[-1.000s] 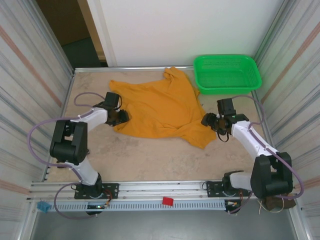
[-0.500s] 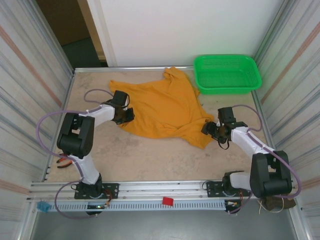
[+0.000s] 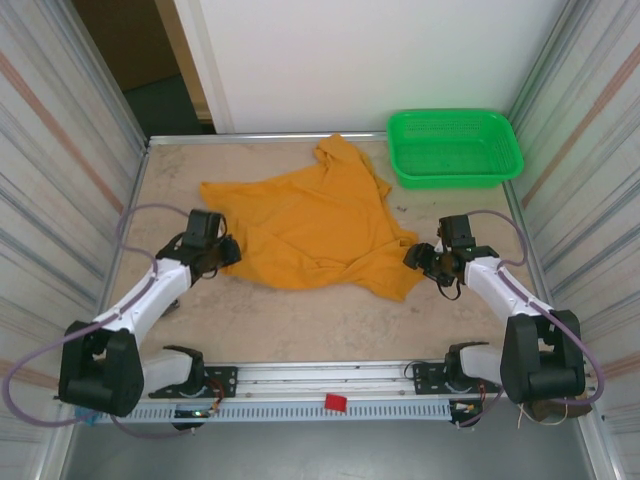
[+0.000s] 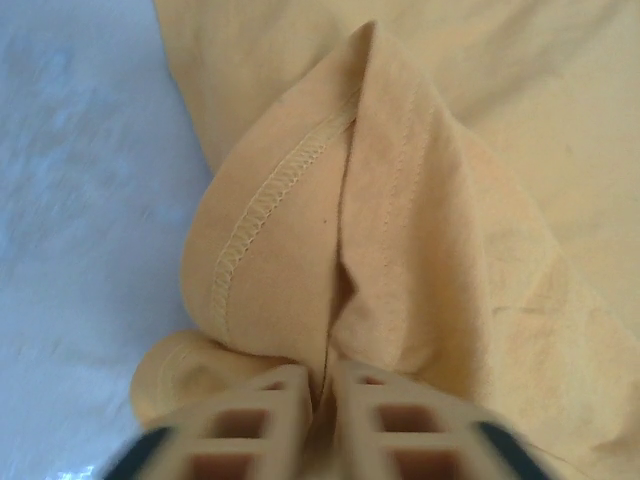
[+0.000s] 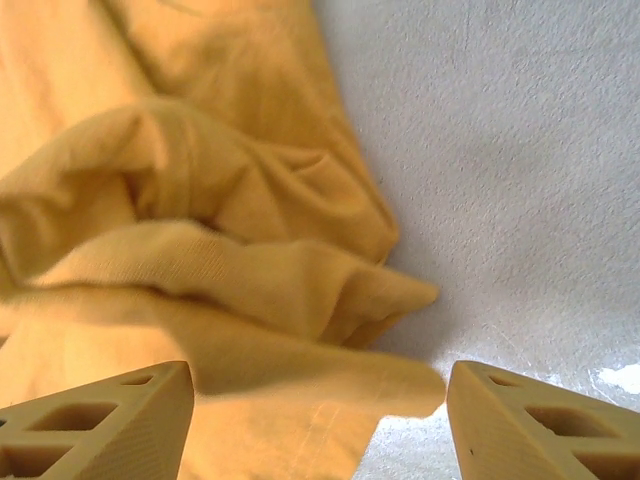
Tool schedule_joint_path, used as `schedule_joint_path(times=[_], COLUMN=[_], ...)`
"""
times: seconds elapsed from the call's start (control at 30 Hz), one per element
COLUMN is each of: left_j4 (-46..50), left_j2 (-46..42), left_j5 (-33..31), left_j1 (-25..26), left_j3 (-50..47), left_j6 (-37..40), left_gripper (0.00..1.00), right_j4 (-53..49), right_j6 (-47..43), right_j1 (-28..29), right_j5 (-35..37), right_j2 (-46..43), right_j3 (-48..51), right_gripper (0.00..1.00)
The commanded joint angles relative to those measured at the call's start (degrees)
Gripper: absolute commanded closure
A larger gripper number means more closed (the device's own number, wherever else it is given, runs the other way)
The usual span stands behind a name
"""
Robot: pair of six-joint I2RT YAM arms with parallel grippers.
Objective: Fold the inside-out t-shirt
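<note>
— Jaws on the left: what do they have?
— On my left wrist feed the left jaws are nearly together, their fingers (image 4: pixel 265 420) pinching a stitched fold of the inside-out t-shirt (image 4: pixel 400 250). The right jaws stand wide apart. A rumpled edge of cloth lies on the table (image 5: pixel 500 150) between their fingers (image 5: pixel 110 420), gripped by neither.
— What differs from a second ago?
— From above, my left arm (image 3: pixel 150 295) has swung back toward the near left corner. The shirt's left side has come with it, so that corner now sits further left and nearer to me. The right arm (image 3: pixel 495 285) has dropped slightly nearer, and over the last half second it has hardly moved.
— How does the shirt look?
— Mustard-orange and rumpled, spread over the middle and far part of the table. A bunched peak reaches the far edge, near the green basket (image 3: pixel 455 148).
— Which way does it run?
— Its long axis goes left to right on a slant: the left end is farther from me, the right end nearer, finishing at the right jaws. I cannot tell which end is the neck.
</note>
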State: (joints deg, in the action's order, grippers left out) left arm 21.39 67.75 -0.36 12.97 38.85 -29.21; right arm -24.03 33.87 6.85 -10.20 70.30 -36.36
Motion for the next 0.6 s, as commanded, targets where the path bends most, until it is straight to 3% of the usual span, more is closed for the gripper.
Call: schedule_joint_path(times=[0.0, 0.23, 0.57], left_j4=[1.16, -0.71, -6.09], left_j2=[-3.56, -9.65, 7.72], left_j5=[-1.71, -2.06, 9.41], left_j1=[-1.72, -3.64, -6.55], left_j3=[-4.82, -8.07, -0.04], left_j6=[-6.69, -7.89, 0.33], left_gripper=[0.67, 0.61, 0.63], right_j4=[-2.06, -5.11, -5.65], right_j6=[0.32, 2.53, 6.19], right_j1=[0.91, 3.6, 7.12], right_j5=[-0.12, 2.31, 2.44], right_j2=[-1.82, -6.28, -9.51], right_j3=[-0.82, -0.34, 3.67], right_gripper=[0.32, 0.32, 0.37])
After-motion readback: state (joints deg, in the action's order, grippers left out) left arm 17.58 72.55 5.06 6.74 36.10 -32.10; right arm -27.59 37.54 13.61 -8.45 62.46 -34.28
